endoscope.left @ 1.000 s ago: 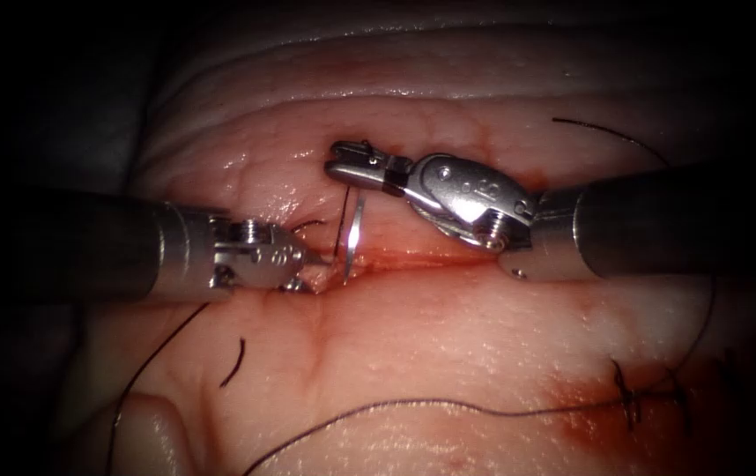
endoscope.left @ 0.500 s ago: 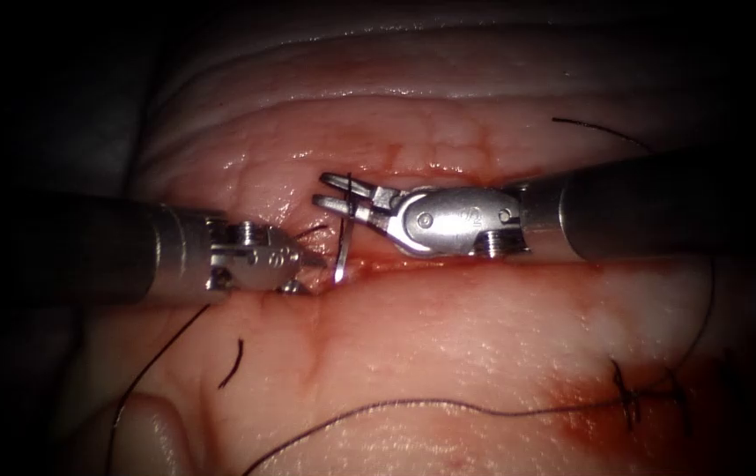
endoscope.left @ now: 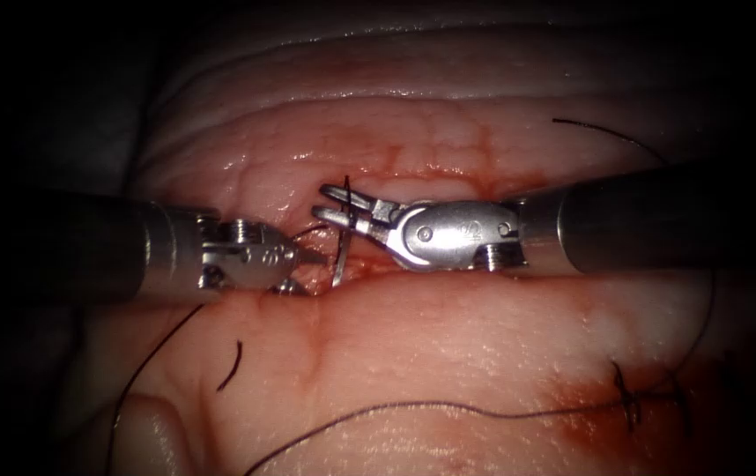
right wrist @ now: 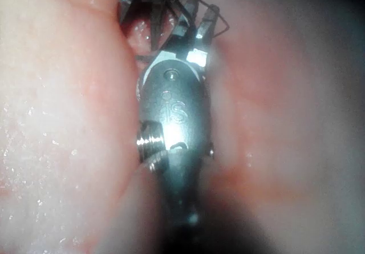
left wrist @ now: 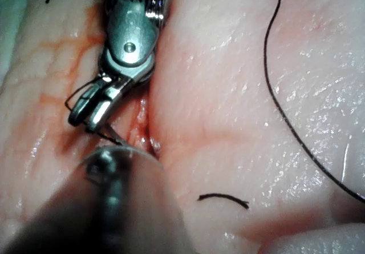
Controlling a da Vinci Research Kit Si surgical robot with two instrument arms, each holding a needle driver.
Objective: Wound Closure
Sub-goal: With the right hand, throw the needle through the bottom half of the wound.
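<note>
Right tool (endoscope.left: 332, 201): jaws parted a little, straddling the needle (endoscope.left: 341, 260) near its upper end, not clamped on it. Needle stands upright in the cut (endoscope.left: 413, 264), lower part in the tissue (endoscope.left: 448, 344). Left tool (endoscope.left: 312, 257): tip at the needle low down, can't tell jaw state. Thread (endoscope.left: 396, 407) trails across tissue below the cut

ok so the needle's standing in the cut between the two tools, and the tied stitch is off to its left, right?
No: the endoscope view shows the tied stitch to the right of the needle. The rest holds: the needle stands in the cut between the left tool and the right tool, whose open fingers straddle its upper end.
</note>
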